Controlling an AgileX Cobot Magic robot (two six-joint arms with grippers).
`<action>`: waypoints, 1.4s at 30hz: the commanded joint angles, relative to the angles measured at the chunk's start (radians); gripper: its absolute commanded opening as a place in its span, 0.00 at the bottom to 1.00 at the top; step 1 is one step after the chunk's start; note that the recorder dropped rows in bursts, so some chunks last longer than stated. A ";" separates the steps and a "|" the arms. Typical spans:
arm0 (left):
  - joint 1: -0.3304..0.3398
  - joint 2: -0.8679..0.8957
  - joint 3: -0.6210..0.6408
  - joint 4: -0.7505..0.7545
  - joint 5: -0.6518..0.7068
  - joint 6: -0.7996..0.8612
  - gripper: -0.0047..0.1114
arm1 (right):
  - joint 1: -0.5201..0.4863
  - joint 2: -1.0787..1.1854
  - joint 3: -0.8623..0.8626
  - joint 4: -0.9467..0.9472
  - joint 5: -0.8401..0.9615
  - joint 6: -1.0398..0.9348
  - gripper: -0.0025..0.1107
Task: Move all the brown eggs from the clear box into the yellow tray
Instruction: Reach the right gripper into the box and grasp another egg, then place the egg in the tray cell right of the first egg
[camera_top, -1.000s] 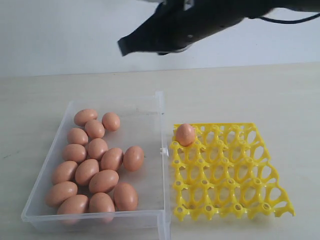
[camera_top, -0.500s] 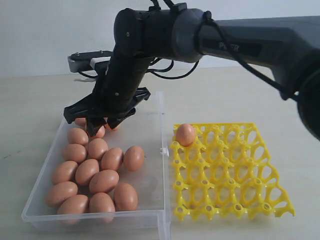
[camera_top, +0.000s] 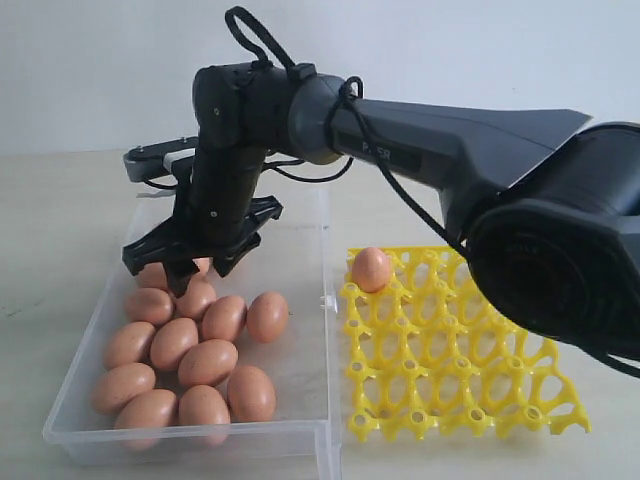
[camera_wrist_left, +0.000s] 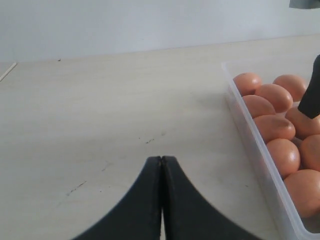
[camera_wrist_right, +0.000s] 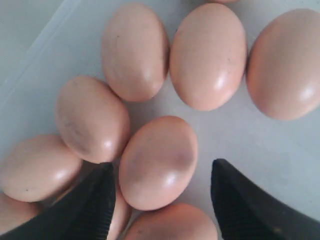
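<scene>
right gripper straddling brown egg, spread — egg lying crosswise to gap, just left of the middle of clear box | left gripper pressing together

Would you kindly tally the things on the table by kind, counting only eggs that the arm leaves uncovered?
brown eggs in the clear box: 11
brown egg in the yellow tray: 1
clear box: 1
yellow tray: 1
Total: 14; further eggs lie hidden under the right gripper.

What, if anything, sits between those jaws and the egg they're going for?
Nothing visible. The right gripper hangs over the clear box with jaws open on either side of one brown egg. A neighbouring egg touches it on one side, crowding that jaw.
</scene>
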 joint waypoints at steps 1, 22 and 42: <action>0.001 0.004 -0.005 0.003 -0.005 0.004 0.04 | 0.000 0.025 -0.022 -0.021 -0.012 0.000 0.53; 0.001 0.004 -0.005 0.003 -0.005 0.004 0.04 | 0.005 -0.034 -0.017 -0.039 -0.105 -0.022 0.02; 0.001 0.004 -0.005 0.003 -0.005 0.004 0.04 | -0.183 -0.814 1.143 -0.214 -1.154 0.161 0.02</action>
